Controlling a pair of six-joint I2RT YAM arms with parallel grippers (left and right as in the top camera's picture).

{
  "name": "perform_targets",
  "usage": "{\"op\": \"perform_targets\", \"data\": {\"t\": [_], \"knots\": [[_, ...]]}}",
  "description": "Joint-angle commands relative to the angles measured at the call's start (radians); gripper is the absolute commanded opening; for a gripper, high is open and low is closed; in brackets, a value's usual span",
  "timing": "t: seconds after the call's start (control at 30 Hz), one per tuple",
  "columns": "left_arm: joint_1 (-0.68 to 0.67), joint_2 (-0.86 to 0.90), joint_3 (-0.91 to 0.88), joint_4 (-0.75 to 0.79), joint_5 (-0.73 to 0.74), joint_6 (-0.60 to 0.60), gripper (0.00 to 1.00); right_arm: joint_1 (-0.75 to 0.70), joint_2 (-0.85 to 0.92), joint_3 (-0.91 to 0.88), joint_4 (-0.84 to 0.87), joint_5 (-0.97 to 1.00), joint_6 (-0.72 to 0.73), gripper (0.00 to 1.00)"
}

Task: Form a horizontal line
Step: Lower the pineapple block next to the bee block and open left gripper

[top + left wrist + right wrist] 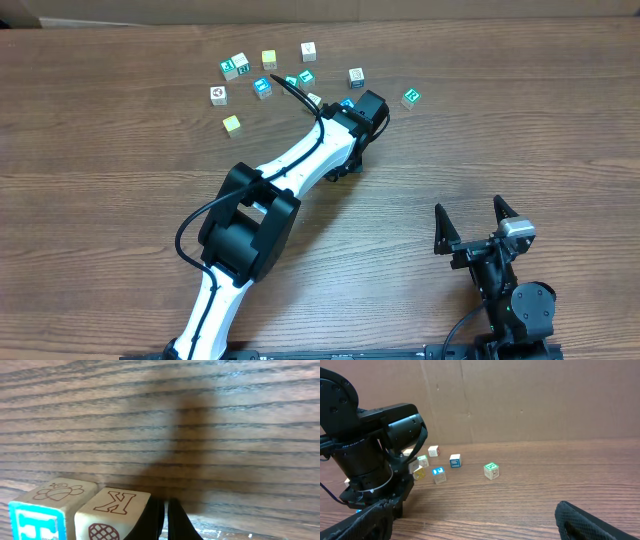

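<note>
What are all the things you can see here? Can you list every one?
Yellow cubes: two, yellow tops; one at the back, one alone at front left of the bunch.
Letter and picture cubes: about eleven, with white, blue and green faces; scattered at the far middle, not in a row.
Table: one, brown wood; under everything.
Cardboard wall: one, brown; behind the table.
Left arm: one, white and black; reaching to the cubes.
Left gripper: one, black, shut and empty; beside the K cube.
Right gripper: one, black, open and empty; front right.
</note>
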Motion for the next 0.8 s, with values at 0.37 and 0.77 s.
{"op": "perform_targets", "data": {"t": [0.37, 0.77], "knots": [[0.014, 0.020, 0.008, -0.006, -0.025, 0.027, 0.06, 0.004, -0.003, -0.010, 0.006, 0.005, 0.003, 1.00], [0.014, 0.020, 0.008, -0.007, -0.025, 0.034, 0.08, 0.004, -0.003, -0.010, 0.006, 0.005, 0.003, 1.00]]}}
